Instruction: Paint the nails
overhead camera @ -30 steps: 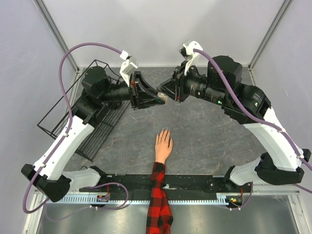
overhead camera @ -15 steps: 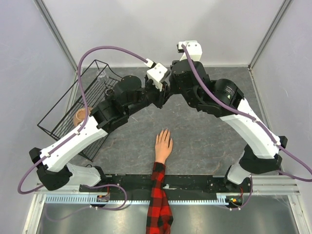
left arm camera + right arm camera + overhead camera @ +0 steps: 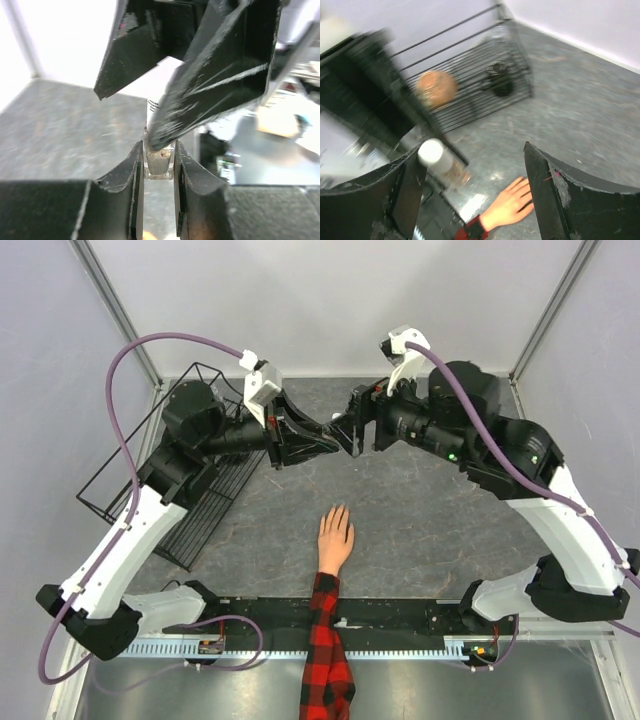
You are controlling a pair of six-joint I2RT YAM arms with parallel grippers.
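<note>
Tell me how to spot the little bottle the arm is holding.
Above the grey table, just beyond the fake hand, find the left gripper. Its black fingers pinch a small bottle: clear with a white cap, unlike the dark metal around it.

I see a peach toy hand (image 3: 335,536), its red-and-black checked cloth sleeve (image 3: 325,645), a black wire basket (image 3: 205,505), a grey spotty table (image 3: 430,530).
</note>
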